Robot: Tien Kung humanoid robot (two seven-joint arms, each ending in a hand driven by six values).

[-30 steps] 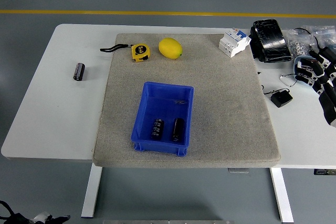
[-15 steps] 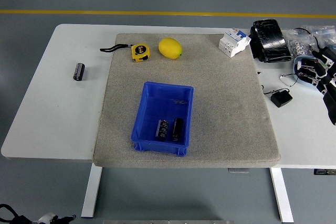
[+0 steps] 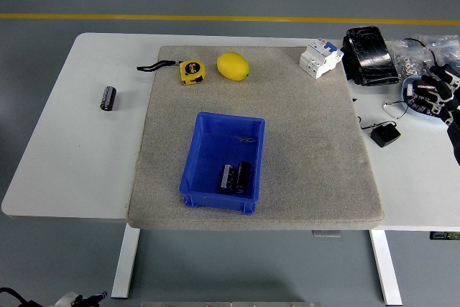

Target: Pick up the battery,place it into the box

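Battery in the box (image 3: pixel 228 177): it has rolled right along the floor and now lies just beside, probably touching, the second battery (image 3: pixel 244 176) at the near end — a second ago there was a clear gap between the two.
Box (image 3: pixel 206 138): blue, open-topped, sitting on the grey mat (image 3: pixel 309 149) near the 6 o'clock side; it hasn't budged.
Meaning for the task: both cells are inside and coming to rest, so this placement looks done to me.
Loose battery (image 3: pixel 108 97): lying alone on the bare white surface (image 3: pixel 65 156) out at 9 o'clock, well apart from the mat; if another pick is due, that is my bet for the target.
Right hand (image 3: pixel 438 90): at the 3 o'clock edge, barely moved from where it was a second ago, over the clutter there; it holds nothing, though whether the fingers are spread or curled I cannot tell.
Left hand: just in view at the bottom-left edge.
Bystanders: yellow tape measure (image 3: pixel 191 70) and lemon (image 3: pixel 233 65) at 12 o'clock on the mat, white breaker (image 3: pixel 320 58) towards 1 o'clock, all unmoved.
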